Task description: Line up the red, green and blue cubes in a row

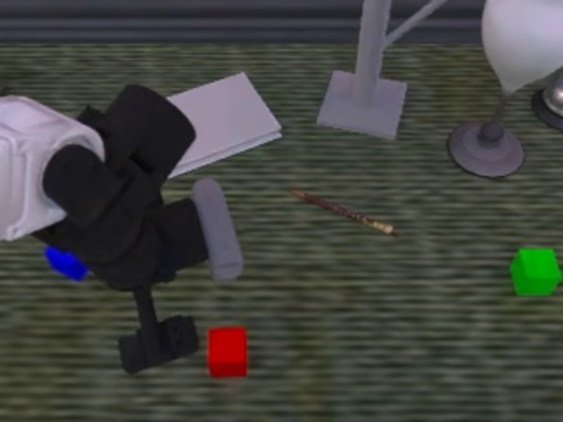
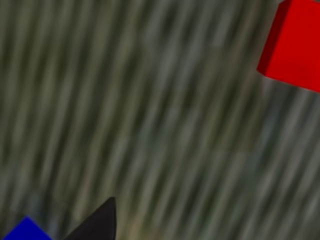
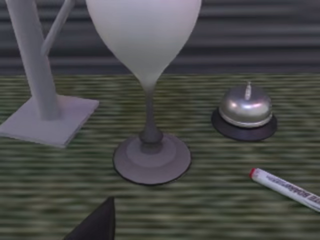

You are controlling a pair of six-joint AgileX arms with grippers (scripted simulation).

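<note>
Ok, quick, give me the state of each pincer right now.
Left pincer: low beside the red cube, holding nothing; open or shut cannot be told.
Right pincer: not in the top view; only one fingertip shows, so its state cannot be told.

Top view looks down on table (image 1: 352,334) from above. Left wrist view held close to surface; red cube (image 1: 227,352) shared with top. Right wrist view faces goblet (image 3: 150,100), stand (image 3: 47,120); both shared with top.
</note>
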